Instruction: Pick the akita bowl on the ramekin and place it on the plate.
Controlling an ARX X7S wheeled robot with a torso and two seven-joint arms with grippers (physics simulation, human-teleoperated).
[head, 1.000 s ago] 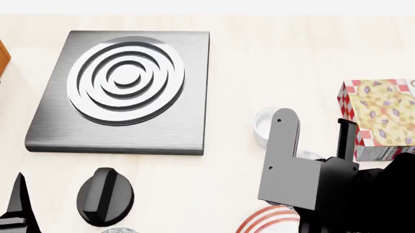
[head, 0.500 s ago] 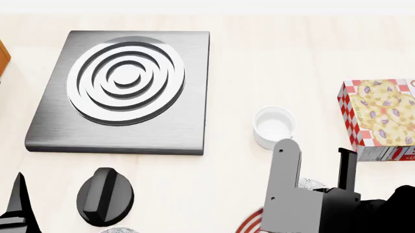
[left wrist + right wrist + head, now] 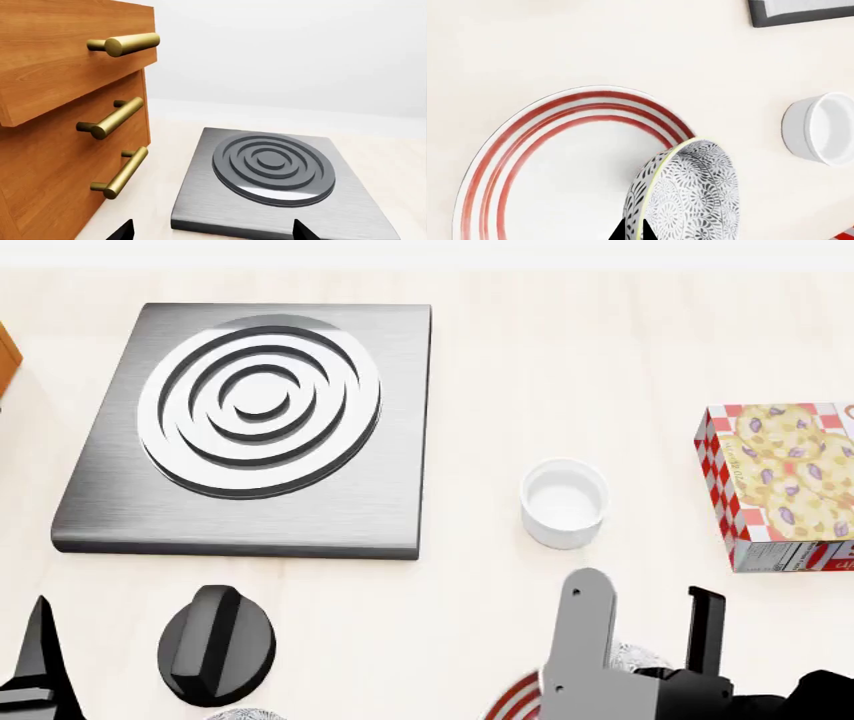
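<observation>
The akita bowl's resting places come first: the pale wooden counter (image 3: 627, 360) carries a brushed steel hob slab (image 3: 254, 430) with concentric rings, a large white red-ringed plate (image 3: 560, 170), a printed food carton (image 3: 787, 485), a black knob (image 3: 214, 645) and the plain white ramekin (image 3: 563, 502), which stands bare. The grey-black speckled akita bowl (image 3: 690, 192) hangs tilted over the plate's rim, pinched by the right gripper (image 3: 632, 231). The left gripper (image 3: 210, 231) is parted; only its tips show.
</observation>
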